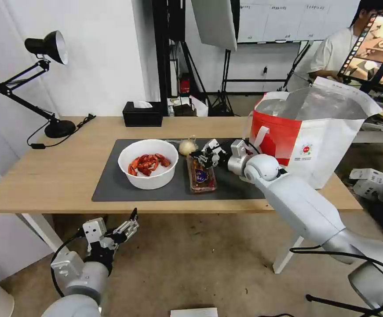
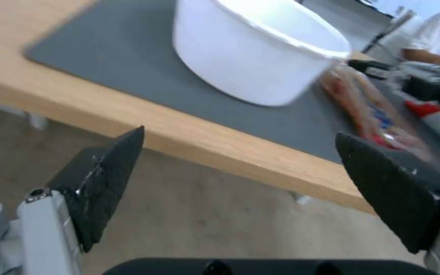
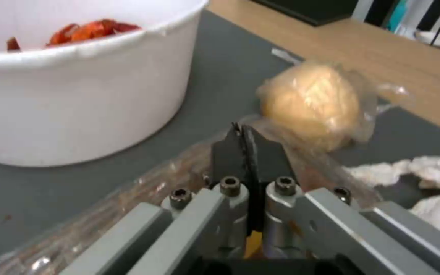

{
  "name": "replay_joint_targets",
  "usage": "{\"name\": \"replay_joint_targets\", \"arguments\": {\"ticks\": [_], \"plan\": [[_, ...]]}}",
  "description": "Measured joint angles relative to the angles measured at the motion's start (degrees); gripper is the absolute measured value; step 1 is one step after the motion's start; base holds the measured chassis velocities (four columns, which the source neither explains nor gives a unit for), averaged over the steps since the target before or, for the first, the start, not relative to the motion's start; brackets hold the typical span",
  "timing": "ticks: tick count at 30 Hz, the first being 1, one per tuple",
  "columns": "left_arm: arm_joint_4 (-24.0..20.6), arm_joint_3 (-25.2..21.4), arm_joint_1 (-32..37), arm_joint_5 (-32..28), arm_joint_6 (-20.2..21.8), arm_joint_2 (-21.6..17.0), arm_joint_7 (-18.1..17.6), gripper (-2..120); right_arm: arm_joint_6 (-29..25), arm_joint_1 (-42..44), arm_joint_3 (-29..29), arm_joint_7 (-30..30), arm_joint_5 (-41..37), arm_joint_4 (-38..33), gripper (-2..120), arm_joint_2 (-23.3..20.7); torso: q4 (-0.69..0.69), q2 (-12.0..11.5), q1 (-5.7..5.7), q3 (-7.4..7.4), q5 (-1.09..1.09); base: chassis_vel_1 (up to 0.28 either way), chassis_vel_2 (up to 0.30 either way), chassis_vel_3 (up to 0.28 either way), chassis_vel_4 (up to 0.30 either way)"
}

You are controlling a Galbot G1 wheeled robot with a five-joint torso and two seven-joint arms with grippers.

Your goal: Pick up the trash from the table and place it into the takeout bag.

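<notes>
The left tool [image 1: 127,226] hangs released below the desk's [image 1: 46,176] near edge. On the mat [image 1: 112,185] sit the bowl [image 1: 147,163], then the plastic tray [image 1: 201,176], whose far end the right tool [image 1: 200,156] pinches, fingers clenched. The takeout bag [image 1: 314,141], its print unreadable, stands right.

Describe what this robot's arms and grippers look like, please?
Both arms are smooth, rounded, glossy light-grey shells with ball-like joints and black cables looping alongside. The left gripper has two black, textured, pointed fingers on grey metal mounts. The right gripper matches, with hex bolts.
</notes>
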State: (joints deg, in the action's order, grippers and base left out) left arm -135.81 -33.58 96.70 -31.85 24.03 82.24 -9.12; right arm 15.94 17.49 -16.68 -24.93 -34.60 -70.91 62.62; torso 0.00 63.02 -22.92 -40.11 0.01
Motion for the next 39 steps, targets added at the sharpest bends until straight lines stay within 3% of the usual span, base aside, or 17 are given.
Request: {"name": "replay_joint_targets", "arguments": {"ticks": [3, 8, 12, 17, 23, 31, 39], "plan": [[-1.2, -0.6, -0.5, -9.1, 3.4, -2.7, -1.0, 100, 0.7, 1.1, 0.0, 1.1, -0.1, -0.5, 0, 0.0, 0.00, 0.0, 0.00, 0.00, -0.02, 0.000, 0.000, 0.000, 0.000], [-1.3, -0.9, -2.3, -16.6, 4.0, -5.3, -1.7, 100, 0.9, 1.9, 0.3, 2.1, -0.3, -0.7, 0, 0.2, -0.01, 0.0, 0.00, 0.00, 0.00, 0.000, 0.000, 0.000, 0.000], [0.5, 0.4, -5.7, -24.8, 1.2, -8.8, -2.0, 100, 1.0, 2.4, 0.6, 2.7, -0.5, -0.8, 0, 0.2, 0.00, 0.0, 0.00, 0.01, 0.00, 0.000, 0.000, 0.000, 0.000], [2.1, 1.4, -7.7, -28.9, 0.0, -10.7, -2.0, 100, 1.1, 2.5, 0.6, 2.7, -0.5, -0.9, 0, 0.1, 0.00, 0.0, 0.00, 0.00, 0.00, 0.000, 0.000, 0.000, 0.000], [6.7, 5.6, -15.3, -36.3, -1.3, -14.5, -2.8, 100, 1.2, 2.0, 0.0, 2.7, -0.5, -1.2, 0, 0.3, 0.00, 0.0, 0.01, 0.00, 0.00, 0.000, 0.000, 0.000, 0.000], [15.7, 13.8, -28.5, -44.5, 2.4, -14.8, -8.9, 100, 1.7, 1.9, -0.2, 3.4, -0.3, -2.6, 0, -0.5, -0.01, 0.0, 0.00, 0.00, -0.01, 0.000, 0.000, 0.000, 0.000], [20.7, 19.4, -35.1, -46.0, 2.4, -13.1, -10.0, 100, 1.9, 2.2, 0.1, 3.4, -0.7, -4.7, 0, -2.4, 0.00, 0.0, 0.00, 0.00, -0.01, 0.000, 0.000, 0.000, 0.000]]}}
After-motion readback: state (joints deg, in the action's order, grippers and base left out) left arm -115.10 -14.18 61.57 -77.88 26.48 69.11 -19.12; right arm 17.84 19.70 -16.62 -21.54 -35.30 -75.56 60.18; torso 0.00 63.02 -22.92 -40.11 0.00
